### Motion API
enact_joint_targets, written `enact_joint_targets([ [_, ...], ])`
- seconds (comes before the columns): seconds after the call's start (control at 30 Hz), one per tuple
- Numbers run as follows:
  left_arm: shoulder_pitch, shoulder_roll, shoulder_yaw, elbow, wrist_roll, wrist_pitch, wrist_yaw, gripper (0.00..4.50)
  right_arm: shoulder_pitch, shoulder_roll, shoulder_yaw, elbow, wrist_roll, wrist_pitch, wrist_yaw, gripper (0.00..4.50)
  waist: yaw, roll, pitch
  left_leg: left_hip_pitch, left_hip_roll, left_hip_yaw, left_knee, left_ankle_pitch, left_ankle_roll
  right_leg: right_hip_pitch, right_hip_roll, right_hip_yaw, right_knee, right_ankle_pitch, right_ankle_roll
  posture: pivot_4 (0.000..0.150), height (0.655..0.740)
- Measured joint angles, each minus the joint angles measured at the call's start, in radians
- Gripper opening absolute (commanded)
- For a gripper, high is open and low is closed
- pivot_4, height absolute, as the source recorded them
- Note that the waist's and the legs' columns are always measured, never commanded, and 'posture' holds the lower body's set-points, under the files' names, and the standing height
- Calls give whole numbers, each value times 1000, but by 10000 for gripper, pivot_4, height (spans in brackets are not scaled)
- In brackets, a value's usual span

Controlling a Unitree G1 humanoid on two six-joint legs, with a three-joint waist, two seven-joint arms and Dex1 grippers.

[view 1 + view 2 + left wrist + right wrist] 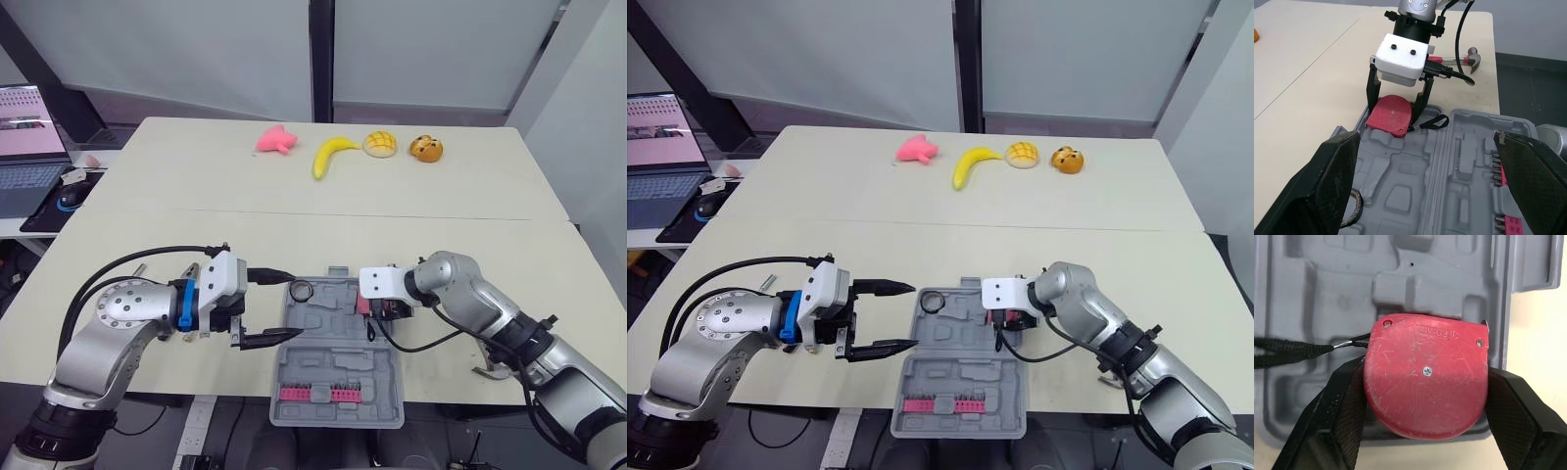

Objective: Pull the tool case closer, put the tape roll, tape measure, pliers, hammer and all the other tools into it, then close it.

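Observation:
The grey tool case point(338, 377) lies open at the table's front edge, with a pink strip of bits point(318, 394) in its near half. A black tape roll point(300, 291) sits in the far left corner of its tray. My right gripper point(1397, 100) is shut on the red tape measure point(1425, 377), holding it low over the tray's right rim; its black strap point(1432, 122) trails into the tray. My left gripper point(279, 306) hovers open at the case's left side, holding nothing. The hammer point(1469, 58) lies on the table partly under the right arm.
At the far side of the table lie a pink toy point(275, 140), a banana point(331, 155), a bun point(380, 144) and an orange toy point(425, 149). A laptop point(24, 147) and a mouse point(71, 196) sit on a side desk at the left.

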Motion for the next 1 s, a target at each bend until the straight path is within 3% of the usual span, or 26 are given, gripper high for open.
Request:
enact_joint_targets([
  [0.2,0,0,-8,0,4,-1,-1,45000,0,1,0,1,-5,-9,0,31411,0,0,0,0,0,0,0,0,0,0,0,0,0,0,0,1500,7400],
  [0.33,0,0,-12,0,5,-2,-2,45000,1,1,0,1,-7,-16,1,44710,0,0,0,0,0,0,0,0,0,0,0,0,0,0,0,1500,7400],
  [0.73,-20,-1,-15,0,5,-1,-1,45000,9,-79,-74,-170,22,29,73,44710,1,0,0,-1,0,0,0,0,0,0,0,0,0,0,0,1500,7400],
  [1.0,-40,-2,-37,0,5,-1,-6,45000,110,-80,-229,-302,194,58,99,44710,1,0,0,-1,0,-1,0,0,0,0,0,-1,0,0,0,1500,7400],
])
